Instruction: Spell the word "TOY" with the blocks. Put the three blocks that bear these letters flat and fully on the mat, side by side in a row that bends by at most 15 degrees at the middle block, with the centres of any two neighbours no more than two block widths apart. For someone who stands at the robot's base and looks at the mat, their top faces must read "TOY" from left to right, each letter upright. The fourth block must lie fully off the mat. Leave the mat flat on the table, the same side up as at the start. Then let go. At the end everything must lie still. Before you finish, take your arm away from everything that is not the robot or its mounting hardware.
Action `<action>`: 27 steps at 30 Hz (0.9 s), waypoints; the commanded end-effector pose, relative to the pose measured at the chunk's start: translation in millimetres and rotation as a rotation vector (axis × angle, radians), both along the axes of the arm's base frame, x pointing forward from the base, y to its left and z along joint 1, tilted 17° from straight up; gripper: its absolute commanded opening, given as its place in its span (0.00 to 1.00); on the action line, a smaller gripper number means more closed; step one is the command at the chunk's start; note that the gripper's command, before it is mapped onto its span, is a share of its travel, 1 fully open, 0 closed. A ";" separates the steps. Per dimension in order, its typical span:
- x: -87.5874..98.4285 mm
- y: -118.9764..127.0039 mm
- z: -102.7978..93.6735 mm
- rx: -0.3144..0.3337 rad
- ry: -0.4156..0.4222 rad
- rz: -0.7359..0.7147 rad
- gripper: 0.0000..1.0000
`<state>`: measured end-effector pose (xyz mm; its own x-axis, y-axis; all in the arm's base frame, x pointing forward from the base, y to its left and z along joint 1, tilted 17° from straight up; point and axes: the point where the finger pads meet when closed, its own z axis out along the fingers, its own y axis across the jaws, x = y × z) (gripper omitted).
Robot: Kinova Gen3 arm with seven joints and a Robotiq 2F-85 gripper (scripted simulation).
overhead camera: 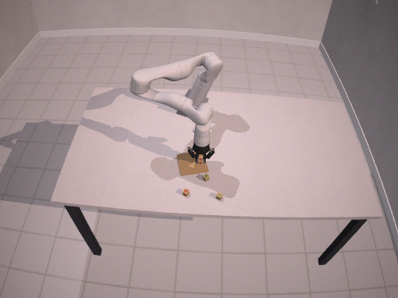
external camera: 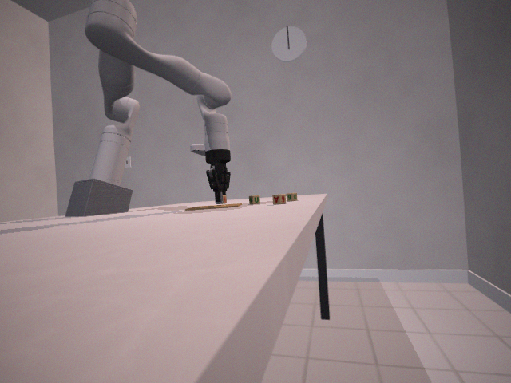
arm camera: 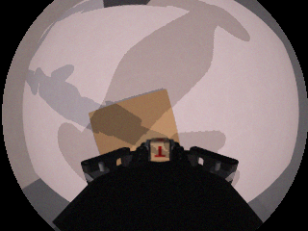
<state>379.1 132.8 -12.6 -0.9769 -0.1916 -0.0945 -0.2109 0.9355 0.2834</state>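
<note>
My gripper (overhead camera: 200, 162) (external camera: 221, 200) (arm camera: 160, 145) is shut on a wooden block (overhead camera: 200, 158) (external camera: 224, 199) (arm camera: 160, 152) with a red T on top. The T's foot points toward the robot's base. The block is upright, low over or on the right part of the tan mat (overhead camera: 188, 171) (external camera: 197, 208) (arm camera: 156, 102); contact is unclear. A green-lettered block (overhead camera: 205, 177) (external camera: 254, 199) lies just off the mat's front right corner. A red-lettered block (overhead camera: 185, 192) (external camera: 279, 199), seemingly O on top, and another green-lettered block (overhead camera: 219, 195) (external camera: 291, 196) lie farther forward. Their green top letters are too blurred to read.
The white table (overhead camera: 288, 159) (external camera: 164, 263) (arm camera: 250, 87) carries the mat and blocks. Its front edge runs just beyond the two forward blocks. The robot's base stands at the back, behind the mat. Arm shadows cross the mat and the nearest loose block.
</note>
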 end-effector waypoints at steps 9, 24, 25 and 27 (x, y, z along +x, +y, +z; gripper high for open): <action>0.4 0.6 -2.0 0.000 -0.001 0.000 0.21; 0.5 0.8 -2.5 0.000 -0.001 0.000 0.21; 0.5 0.8 -2.5 0.000 -0.001 0.000 0.21; 0.5 0.8 -2.5 0.000 -0.001 0.000 0.21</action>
